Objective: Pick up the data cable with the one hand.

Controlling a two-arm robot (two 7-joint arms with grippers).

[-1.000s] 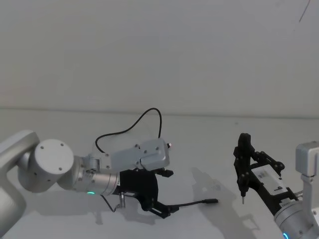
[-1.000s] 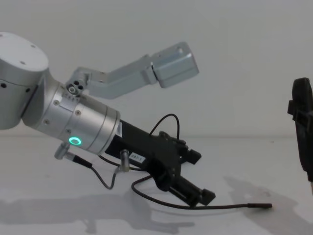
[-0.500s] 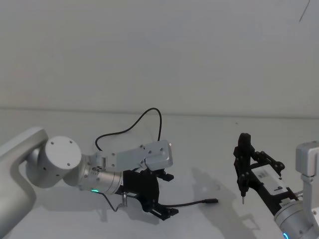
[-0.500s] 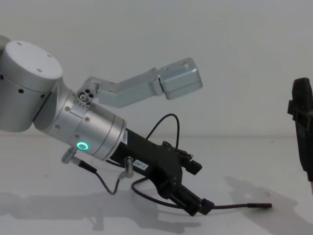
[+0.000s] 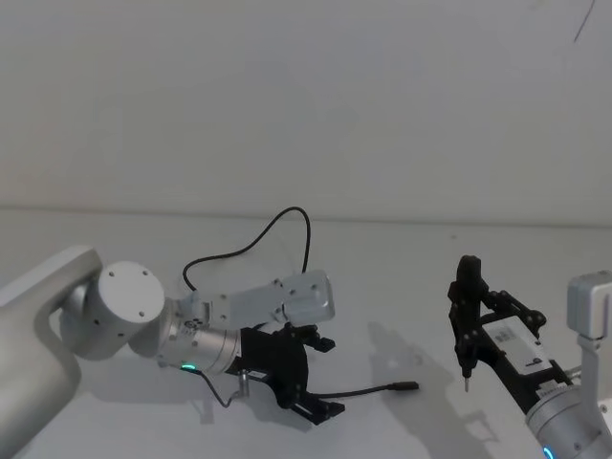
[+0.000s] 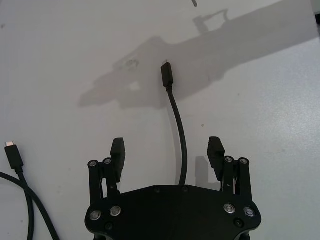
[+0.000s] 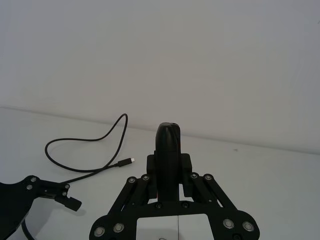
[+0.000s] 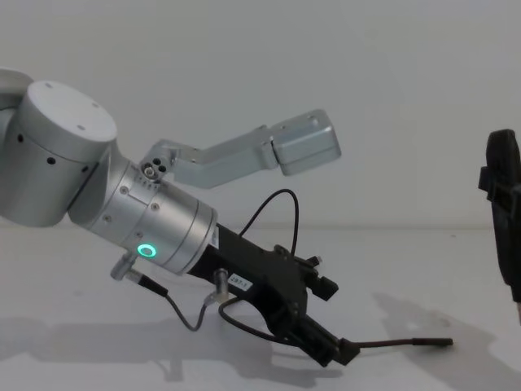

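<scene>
Data cable (image 6: 181, 135) lies curvy on white table (image 5: 402, 287), plug (image 6: 166, 74) pointing out ahead of left gripper (image 6: 166, 147). Left gripper low over it, tilted down, fingers (image 6: 118, 150) apart, one on each side of cable stretch behind plug, nothing clamped. Approach still under way; closing on cable and lifting not yet done. Right gripper (image 7: 168, 131) parked upright at right, fingers together, well apart from cable.

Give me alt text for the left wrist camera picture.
The open left claw straddles a thin black data cable lying on a white table. The cable runs on past the claw and ends in a small plug.
</scene>
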